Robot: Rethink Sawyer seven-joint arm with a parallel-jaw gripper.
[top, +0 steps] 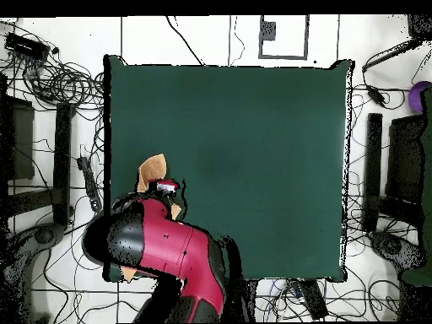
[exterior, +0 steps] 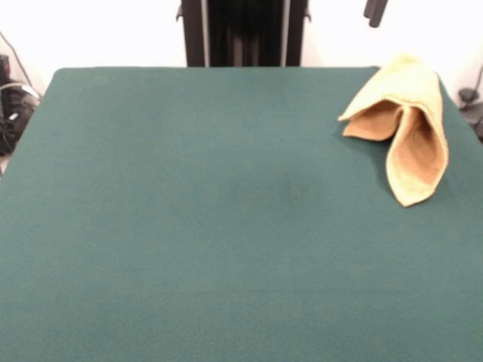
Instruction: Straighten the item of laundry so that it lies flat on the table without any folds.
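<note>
The mustard-orange towel (exterior: 407, 121) lies crumpled and folded over itself at the far right corner of the green table (exterior: 211, 226). One flap hangs down toward the front, showing its darker inner side. In the overhead view a large flap of the towel (top: 152, 171) shows beyond the gripper, with smaller parts beside the arm and near the table's (top: 253, 152) lower left edge. The red and black arm (top: 164, 249) covers the middle of it. The gripper (top: 168, 186) sits over the towel in the overhead view. In the front view a dark tip of the gripper (exterior: 374, 11) shows at the top edge, above the towel and apart from it.
The robot's black pedestal (exterior: 243, 32) stands behind the table's far edge. Cables and stands (top: 51, 84) lie on the floor around the table. The towel sits close to the table's right edge and far edge in the front view.
</note>
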